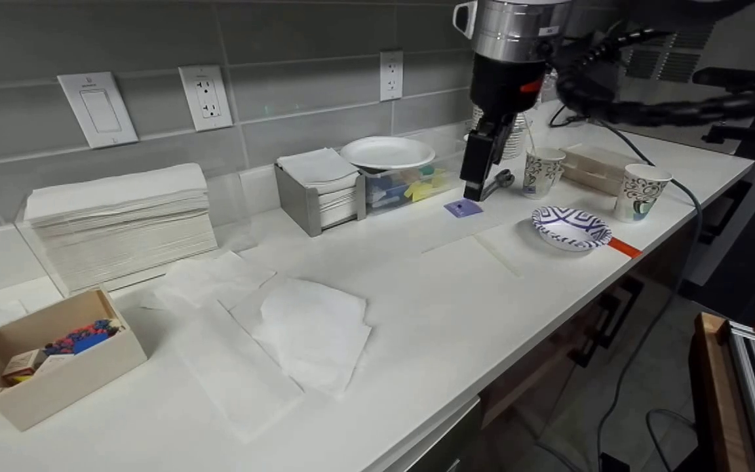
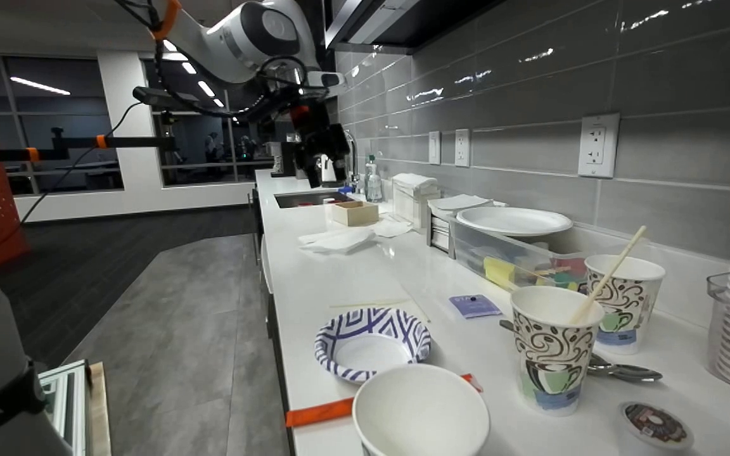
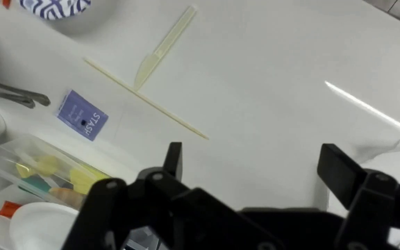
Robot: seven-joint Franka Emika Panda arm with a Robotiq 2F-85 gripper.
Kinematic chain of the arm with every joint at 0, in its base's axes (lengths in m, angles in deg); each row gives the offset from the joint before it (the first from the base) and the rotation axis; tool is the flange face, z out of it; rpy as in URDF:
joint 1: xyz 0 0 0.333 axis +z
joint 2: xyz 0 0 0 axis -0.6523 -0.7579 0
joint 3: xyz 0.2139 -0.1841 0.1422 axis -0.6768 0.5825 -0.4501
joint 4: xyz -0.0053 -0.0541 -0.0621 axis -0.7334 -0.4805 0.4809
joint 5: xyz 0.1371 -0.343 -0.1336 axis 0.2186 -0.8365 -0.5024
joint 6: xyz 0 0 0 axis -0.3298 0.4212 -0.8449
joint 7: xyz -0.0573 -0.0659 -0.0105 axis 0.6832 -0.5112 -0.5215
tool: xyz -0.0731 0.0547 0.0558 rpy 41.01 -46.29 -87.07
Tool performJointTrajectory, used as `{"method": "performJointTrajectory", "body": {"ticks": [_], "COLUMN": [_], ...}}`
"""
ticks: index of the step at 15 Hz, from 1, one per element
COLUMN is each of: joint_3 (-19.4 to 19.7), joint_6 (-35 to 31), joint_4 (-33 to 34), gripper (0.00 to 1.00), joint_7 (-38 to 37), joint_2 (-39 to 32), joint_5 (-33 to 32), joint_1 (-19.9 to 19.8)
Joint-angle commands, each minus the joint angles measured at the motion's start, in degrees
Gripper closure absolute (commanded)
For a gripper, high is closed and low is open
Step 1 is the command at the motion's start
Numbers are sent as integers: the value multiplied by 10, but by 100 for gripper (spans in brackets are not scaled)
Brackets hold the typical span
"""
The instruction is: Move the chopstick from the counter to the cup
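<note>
pale yellow, the chopstick (image 3: 151,102) lies on the desk (image 3: 255,86), meeting the tip of a knife (image 3: 161,51) near a purple packet (image 3: 82,115); above the desk, the black fingers (image 3: 337,173) are spread apart.

pincer (image 3: 251,158) gaping, pointing downward, arm (image 2: 241,47) bent
</note>
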Motion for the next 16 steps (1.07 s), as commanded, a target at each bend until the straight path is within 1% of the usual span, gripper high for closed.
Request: {"method": "performJointTrajectory", "body": {"ticks": [1,4,6,8,11,12,13,14,15,16], "joint_3": [41,66,79,90,98,99,101,105,102,104], "joint_6": [-6,-7,-18,-30,-33,-35,-39,-53,-34,-42], "joint_4": [64,88,96,100,106,105,103,101,96,96], "gripper": [0,0,0,0,0,0,0,0,0,0], "joint_7": [134,236,278,332,434,458,470,452,439,441], "joint_2": [-80,-120,-144,-166,-192,-199,-207,-215,-196,-203], "joint_5": [-15,-31,-41,-39,-15,-10,-9,-21,-22,-22], "joint_1": [9,5,1,-2,-13,-17,-21,-22,-17,-19]}}
